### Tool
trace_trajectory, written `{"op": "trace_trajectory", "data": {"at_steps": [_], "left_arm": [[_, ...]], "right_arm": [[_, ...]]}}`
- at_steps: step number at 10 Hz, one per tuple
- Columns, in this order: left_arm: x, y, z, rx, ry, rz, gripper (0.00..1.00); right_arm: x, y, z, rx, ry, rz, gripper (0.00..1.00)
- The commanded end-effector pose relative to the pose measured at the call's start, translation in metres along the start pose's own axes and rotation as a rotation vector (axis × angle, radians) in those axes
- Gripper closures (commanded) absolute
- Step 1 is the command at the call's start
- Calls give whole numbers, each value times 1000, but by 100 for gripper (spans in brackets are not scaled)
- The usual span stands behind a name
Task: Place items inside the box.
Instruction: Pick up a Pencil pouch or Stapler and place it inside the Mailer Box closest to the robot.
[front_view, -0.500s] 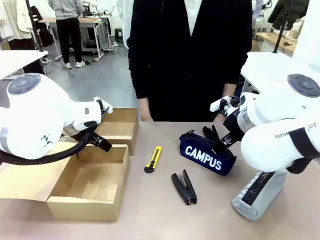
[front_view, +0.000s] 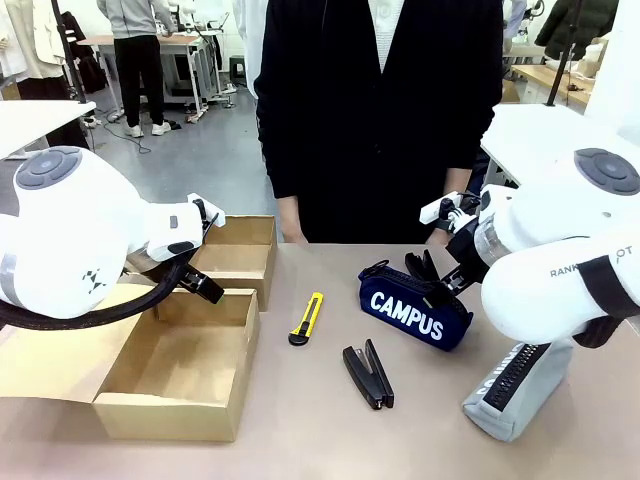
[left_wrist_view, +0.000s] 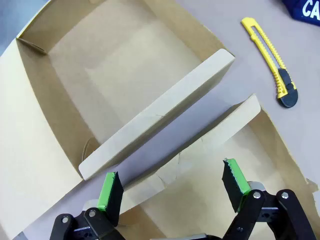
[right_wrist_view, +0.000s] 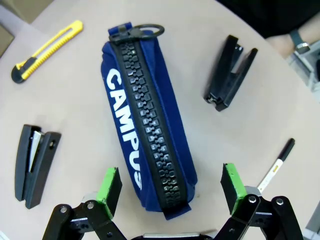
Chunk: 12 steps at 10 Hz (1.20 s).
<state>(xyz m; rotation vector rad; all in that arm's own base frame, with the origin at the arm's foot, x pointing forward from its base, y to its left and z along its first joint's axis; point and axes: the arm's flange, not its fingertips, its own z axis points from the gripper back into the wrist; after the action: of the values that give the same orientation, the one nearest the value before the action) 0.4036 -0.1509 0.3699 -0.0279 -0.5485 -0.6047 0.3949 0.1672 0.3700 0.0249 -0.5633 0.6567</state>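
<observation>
A: L arm, pose?

B: Comes in from the L side, wrist bent down over the open brown cardboard box (front_view: 170, 418). The left gripper (left_wrist_view: 171, 170) points down at the box's flaps. Jaws spread wide, released.

A: R arm?

B: Folded at the elbow, reaching in from the R edge twd mid-table. The right gripper (right_wrist_view: 170, 172) points down at a slant over the navy zip pencil case lettered "CAMPUS" (right_wrist_view: 145, 125). Jaws fully spread, green pads either side of one end of the case. Can't tell if they touch it.

A: Items?

B: All lie on the tan table (front_view: 300, 430), outside the box. Yellow utility knife (front_view: 307, 318) is near the box's R side. Black stapler (front_view: 368, 374) lies in front of the navy case. In the wrist view a 2nd black stapler (right_wrist_view: 230, 72) and a black marker (right_wrist_view: 277, 162) lie on the case's other side. Grey zip pencil case (front_view: 490, 410) is front R, partly under the R arm.

A: Person?

B: Stands at the far side in dark clothes, both hands (front_view: 292, 232) at the table edge.
</observation>
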Motion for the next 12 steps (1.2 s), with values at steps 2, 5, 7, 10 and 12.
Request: {"op": "trace_trajectory", "data": {"at_steps": [2,5,7,10,12], "left_arm": [[0,0,0,0,0,0,0],[0,0,0,0,0,0,0],[0,0,0,0,0,0,0],[0,0,0,0,0,0,0],[0,0,0,0,0,0,0]], "right_arm": [[0,0,1,0,-2,-1,0],[0,0,1,0,-2,-1,0],[0,0,1,0,-2,-1,0],[0,0,1,0,-2,-1,0],[6,-5,14,40,45,-136,0]]}}
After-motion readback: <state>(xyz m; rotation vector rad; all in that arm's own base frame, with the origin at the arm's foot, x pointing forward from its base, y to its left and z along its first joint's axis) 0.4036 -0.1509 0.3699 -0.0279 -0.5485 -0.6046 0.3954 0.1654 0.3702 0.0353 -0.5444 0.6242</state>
